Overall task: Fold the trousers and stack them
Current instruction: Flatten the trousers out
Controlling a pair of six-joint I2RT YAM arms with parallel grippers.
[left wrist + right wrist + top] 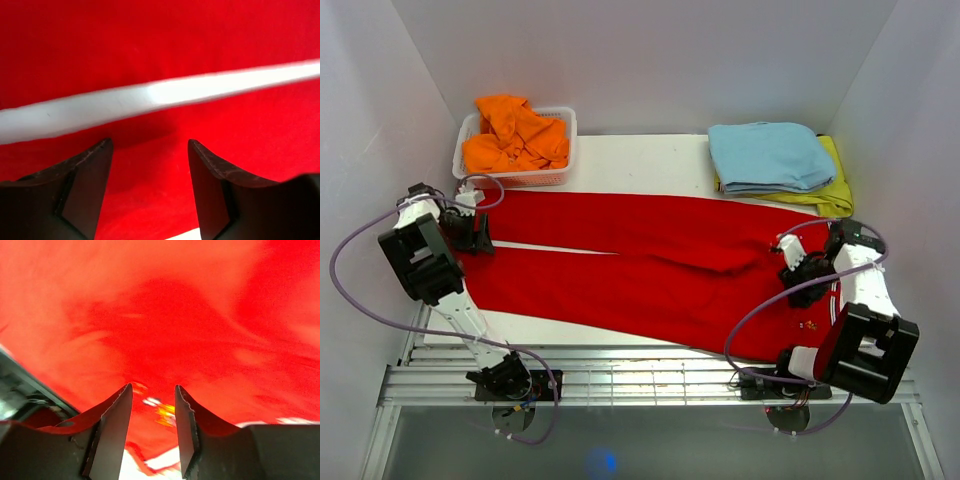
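Observation:
The bright red trousers (650, 228) lie spread flat across the white table (640, 160), legs running to the left and the waist at the right. My left gripper (472, 236) sits low over the leg ends. In the left wrist view it (150, 146) is open, with red fabric (200, 40) between the jaws and a white strip of table (150, 97) showing between the two legs. My right gripper (796, 268) is low over the waist end. In the right wrist view it (153, 388) is open over red cloth (175, 315), with a small yellow and white logo (164, 412) between its fingers.
A white basket (558, 176) holding an orange garment (515, 138) stands at the back left. A folded light blue garment (770, 155) lies on a yellow one (837, 192) at the back right. A slatted metal rail (640, 375) runs along the near edge. White walls enclose three sides.

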